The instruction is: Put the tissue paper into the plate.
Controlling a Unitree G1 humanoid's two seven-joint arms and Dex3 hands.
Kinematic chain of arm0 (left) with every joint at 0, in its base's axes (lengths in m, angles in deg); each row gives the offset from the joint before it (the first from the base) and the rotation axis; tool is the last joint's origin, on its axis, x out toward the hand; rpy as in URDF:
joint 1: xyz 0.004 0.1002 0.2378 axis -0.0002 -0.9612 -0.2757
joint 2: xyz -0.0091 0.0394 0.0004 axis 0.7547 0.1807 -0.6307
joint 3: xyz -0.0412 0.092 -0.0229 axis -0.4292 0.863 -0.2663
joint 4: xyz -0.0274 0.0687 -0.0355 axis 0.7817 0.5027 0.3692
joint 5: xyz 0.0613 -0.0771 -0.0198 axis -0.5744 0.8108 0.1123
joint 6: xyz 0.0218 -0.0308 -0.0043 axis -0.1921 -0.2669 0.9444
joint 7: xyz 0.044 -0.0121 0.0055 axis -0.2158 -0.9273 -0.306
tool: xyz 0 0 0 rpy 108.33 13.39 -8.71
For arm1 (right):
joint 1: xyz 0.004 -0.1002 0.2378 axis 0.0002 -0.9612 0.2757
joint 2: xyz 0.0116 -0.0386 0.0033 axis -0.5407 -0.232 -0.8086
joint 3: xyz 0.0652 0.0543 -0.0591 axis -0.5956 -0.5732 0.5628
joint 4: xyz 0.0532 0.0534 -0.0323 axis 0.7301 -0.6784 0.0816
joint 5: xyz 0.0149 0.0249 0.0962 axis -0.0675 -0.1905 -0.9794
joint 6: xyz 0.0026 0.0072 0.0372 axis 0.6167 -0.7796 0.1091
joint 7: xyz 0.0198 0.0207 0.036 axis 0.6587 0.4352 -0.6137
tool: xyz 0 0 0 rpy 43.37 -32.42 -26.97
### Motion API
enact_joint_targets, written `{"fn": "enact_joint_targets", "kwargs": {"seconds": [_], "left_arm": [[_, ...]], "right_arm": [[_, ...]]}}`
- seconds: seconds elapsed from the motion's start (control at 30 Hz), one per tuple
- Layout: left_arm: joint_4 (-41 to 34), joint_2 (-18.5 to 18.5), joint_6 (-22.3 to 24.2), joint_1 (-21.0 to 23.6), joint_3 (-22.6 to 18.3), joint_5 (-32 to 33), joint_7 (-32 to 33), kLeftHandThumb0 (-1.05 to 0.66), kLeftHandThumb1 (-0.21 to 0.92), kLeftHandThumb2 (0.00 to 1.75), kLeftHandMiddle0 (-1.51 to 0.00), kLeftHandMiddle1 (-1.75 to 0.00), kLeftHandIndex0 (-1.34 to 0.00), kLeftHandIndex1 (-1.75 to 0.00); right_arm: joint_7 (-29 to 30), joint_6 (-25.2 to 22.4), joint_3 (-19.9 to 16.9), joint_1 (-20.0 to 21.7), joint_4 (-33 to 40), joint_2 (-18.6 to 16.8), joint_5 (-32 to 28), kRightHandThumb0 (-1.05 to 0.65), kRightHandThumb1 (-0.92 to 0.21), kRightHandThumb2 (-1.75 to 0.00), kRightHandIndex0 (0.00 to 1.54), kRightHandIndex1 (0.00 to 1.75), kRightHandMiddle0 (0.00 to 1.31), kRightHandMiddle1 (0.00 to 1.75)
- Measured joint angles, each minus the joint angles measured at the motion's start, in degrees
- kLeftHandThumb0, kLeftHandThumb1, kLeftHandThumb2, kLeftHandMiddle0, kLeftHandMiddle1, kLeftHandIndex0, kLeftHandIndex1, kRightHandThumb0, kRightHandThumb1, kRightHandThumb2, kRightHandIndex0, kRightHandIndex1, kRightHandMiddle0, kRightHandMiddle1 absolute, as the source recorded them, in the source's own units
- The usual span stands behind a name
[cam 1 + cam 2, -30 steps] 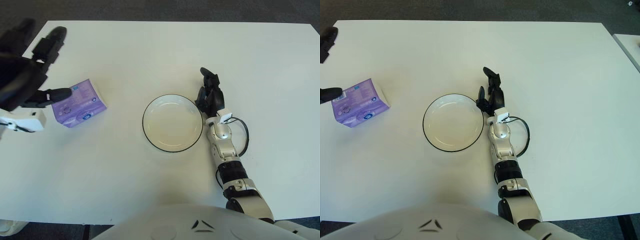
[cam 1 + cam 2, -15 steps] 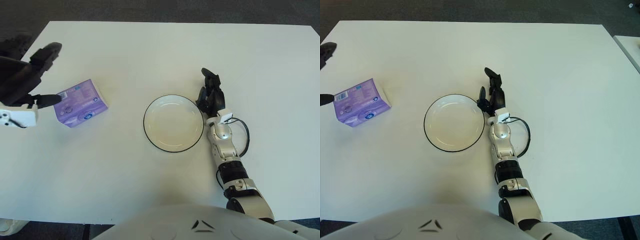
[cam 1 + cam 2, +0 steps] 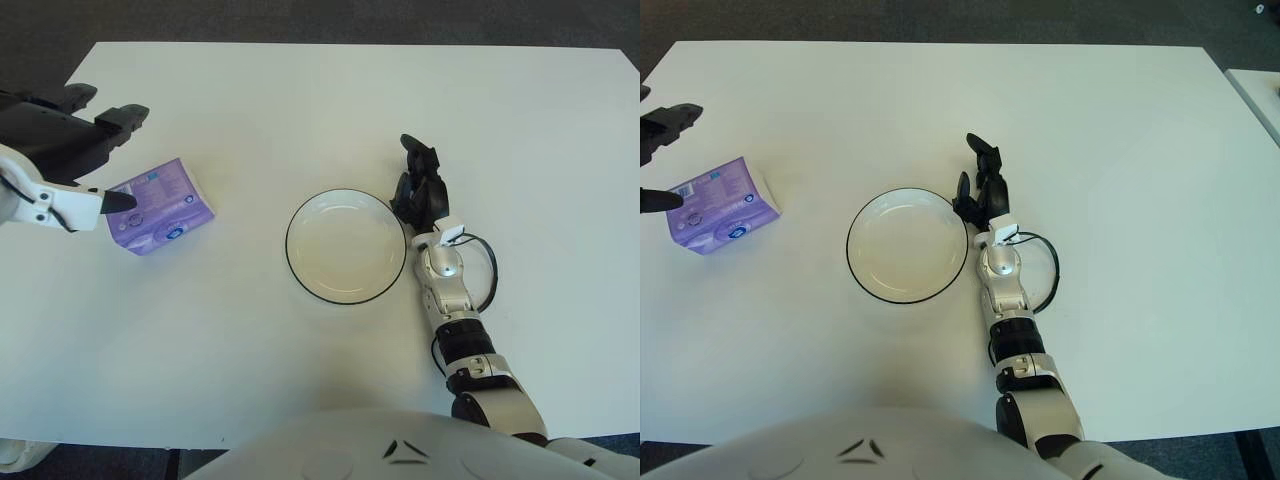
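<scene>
tissue pack not yet grasped, plate empty

taking the plate [image 3: 346,246] as the landmark: well to its left, the left hand [image 3: 62,165] sits at the table's [image 3: 300,100] left edge with its fingers [image 3: 122,116] spread open and nothing in them. one fingertip shows at the near left edge of the purple tissue pack [image 3: 158,206]; whether it touches the pack i cannot tell. the other fingers reach over the far left side of it, apart from the pack.

the tissue pack lies flat on the table, clear to the left of the plate and slightly angled, with bare table between the two.

the plate itself, white with a dark rim, holds nothing.

just beside the plate's right rim shows the right hand [image 3: 420,190], idle, its fingers loosely gathered and pointing away from the robot, holding nothing.

as i judge it, the task is at its very start: the reach is still under way, and closing on the pack, lifting it, carrying it rightward and setting it in the plate are all left.
</scene>
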Motion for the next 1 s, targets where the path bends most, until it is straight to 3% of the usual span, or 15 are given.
{"fn": "enact_joint_targets", "kwargs": {"seconds": [0.33, 1.0], "left_arm": [[3.38, 1.93, -0.76, 5.68, 7.55, 4.83, -4.08, -1.05, 0.92, 0.87, 0.0, 0.0, 0.0, 0.0], [6.11, 2.06, -0.32, 10.35, 12.58, 7.06, -6.28, -1.05, 0.92, 0.86, 0.0, 0.0, 0.0, 0.0]], "right_arm": [[-0.75, 0.34, -0.48, 0.59, -0.59, 0.09, -0.43, -0.61, -0.92, -0.87, 0.21, 0.0, 0.0, 0.61], [-0.4, 0.54, -0.81, 0.66, -0.77, 0.12, -1.01, -0.62, -0.92, -0.86, 0.22, 0.01, 0.0, 0.63]]}}
